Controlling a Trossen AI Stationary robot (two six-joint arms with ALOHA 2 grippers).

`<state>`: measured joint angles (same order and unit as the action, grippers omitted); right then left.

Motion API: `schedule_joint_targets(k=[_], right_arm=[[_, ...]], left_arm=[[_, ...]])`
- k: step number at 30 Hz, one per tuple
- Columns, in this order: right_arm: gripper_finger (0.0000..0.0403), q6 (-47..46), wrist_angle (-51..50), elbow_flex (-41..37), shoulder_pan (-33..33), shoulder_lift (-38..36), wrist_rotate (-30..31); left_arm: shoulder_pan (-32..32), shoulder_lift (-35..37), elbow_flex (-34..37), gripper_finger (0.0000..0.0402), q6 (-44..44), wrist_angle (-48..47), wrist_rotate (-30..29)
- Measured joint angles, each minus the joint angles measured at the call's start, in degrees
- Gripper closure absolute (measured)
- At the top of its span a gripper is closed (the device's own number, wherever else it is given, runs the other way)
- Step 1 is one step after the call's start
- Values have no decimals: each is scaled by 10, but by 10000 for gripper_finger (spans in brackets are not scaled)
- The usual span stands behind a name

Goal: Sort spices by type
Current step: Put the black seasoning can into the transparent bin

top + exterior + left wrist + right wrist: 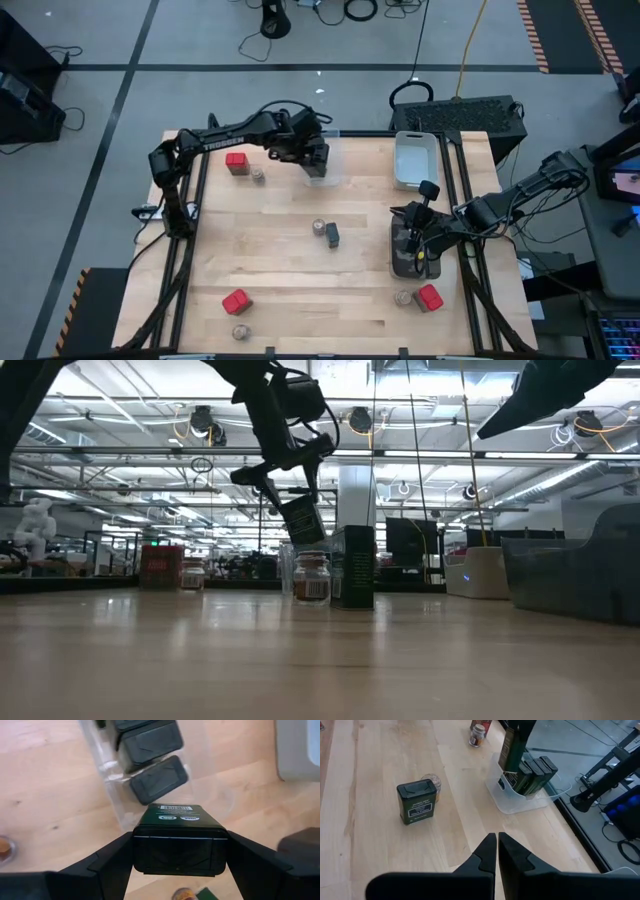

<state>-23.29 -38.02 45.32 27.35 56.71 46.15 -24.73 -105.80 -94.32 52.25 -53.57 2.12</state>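
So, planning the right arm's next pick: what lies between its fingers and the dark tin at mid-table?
Bare wood only, in the right wrist view, between the shut right gripper and the dark tin.

Dark jointed arms [235,132], white lettering

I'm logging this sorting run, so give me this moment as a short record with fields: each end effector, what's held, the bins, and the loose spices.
left end effector: shut on dark tin, above clear bin
clear bin: already holds dark tins
right end effector: shut, holding nothing, above the table
white bin: far edge of the table
loose dark tin: mid-table, beside a jar
red tins: one far left, one near left, one near right
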Motion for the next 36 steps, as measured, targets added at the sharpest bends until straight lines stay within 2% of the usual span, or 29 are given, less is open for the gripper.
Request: schedule_joint_targets(k=[11, 18, 36], right_arm=[[403, 0, 0, 0, 0, 0, 0], [403, 0, 0, 0, 0, 0, 0], [403, -2, -5, 0, 1, 0, 0]], left_arm=[[0, 0, 23, 114, 29, -2, -21], [0, 0, 24, 114, 30, 46, -43], [0, -63, 24, 114, 25, 50, -39]])
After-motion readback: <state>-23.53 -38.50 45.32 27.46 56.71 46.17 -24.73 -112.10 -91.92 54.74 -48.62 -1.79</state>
